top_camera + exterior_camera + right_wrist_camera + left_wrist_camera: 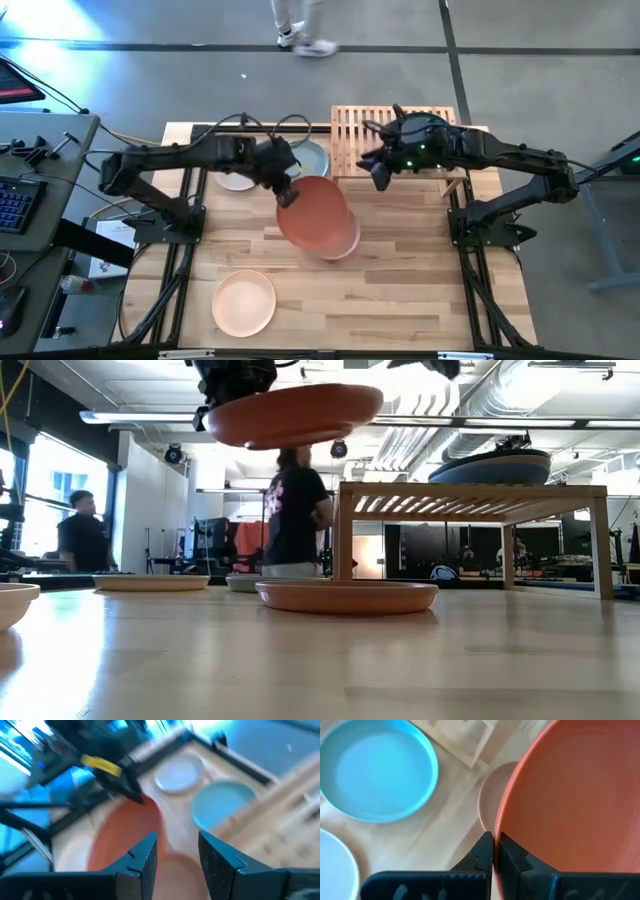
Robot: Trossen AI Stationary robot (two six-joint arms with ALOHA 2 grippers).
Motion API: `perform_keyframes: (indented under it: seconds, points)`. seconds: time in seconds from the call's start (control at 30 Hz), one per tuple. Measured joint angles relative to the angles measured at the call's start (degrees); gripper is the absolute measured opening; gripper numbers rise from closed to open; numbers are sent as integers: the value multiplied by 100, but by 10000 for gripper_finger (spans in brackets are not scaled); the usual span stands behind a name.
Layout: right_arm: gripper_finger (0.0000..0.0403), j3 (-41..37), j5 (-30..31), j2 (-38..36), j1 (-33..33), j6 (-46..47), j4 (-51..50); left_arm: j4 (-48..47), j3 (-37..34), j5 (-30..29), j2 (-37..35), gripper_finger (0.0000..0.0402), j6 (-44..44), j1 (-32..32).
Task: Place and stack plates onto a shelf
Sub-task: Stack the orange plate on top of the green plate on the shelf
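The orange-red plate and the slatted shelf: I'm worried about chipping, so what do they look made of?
The orange-red plate, held up by its rim in the left pincer, looks like matte ceramic or melamine: even colour, no gloss; I can't tell which. The shelf looks like light unfinished wood, pale with parallel slats.

Grey floor (pixel 420 85) (dark seams), bright windows (pixel 50 490) and exposed ceiling ducts (pixel 560 400) behind.

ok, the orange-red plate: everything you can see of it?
The orange-red plate is round, matte, shallow with a low raised rim, and empty. The left hand is shut on its rim and holds it roughly level in the air, above a pinkish plate lying on the table. Nothing else touches it.
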Motion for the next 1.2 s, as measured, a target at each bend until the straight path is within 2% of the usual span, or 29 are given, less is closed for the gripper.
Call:
perform_keyframes:
  seconds: [0.1,0.27,0.47,0.63,0.77,0.97,1.2]
  points:
    - [121,0,-26,0,-13,-214,613,-13,0,197,-100,1,346,237]
    - [121,0,-402,0,-230,-394,1382,-177,0,368,-249,1,865,529]
    - [121,102,-413,20,-491,-385,1508,-902,184,369,-390,1,1454,890]
    - [121,665,-259,355,-479,-541,1450,-1534,635,349,-393,1,1885,1122]
    - [121,1424,-119,876,-446,-607,962,-1707,849,346,-393,1,2062,1221]
    - [121,2593,375,1774,-446,-422,-682,-2042,905,201,-390,1,2136,1307]
    - [121,3189,381,2644,-316,-106,-1706,-2037,905,183,-390,1,2042,1307]
